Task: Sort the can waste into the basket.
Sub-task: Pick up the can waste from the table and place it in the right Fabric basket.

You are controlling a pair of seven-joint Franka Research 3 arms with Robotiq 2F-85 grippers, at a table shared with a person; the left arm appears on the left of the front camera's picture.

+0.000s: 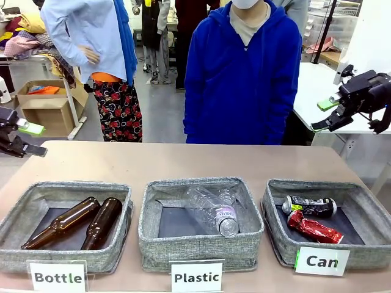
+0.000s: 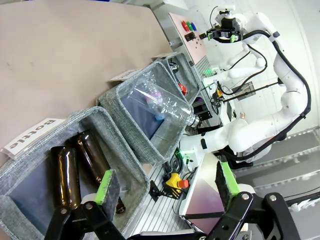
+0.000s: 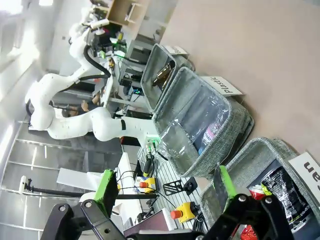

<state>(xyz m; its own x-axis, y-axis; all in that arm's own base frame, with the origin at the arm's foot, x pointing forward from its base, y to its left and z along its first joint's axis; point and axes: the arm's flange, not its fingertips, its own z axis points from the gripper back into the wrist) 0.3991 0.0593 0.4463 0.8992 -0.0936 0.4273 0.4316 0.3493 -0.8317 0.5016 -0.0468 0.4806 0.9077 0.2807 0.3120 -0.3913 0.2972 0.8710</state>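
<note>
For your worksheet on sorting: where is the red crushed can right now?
In the front view, the red crushed can lies inside the Can basket at the table's right, just in front of the black and silver can.

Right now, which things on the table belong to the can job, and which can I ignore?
Part of the job:
- red can, lying in the Can basket
- black can, beside it there
- Can basket

Just lying about:
- two brown bottles in the Bottle basket
- clear plastic bottle in the Plastic basket
</note>
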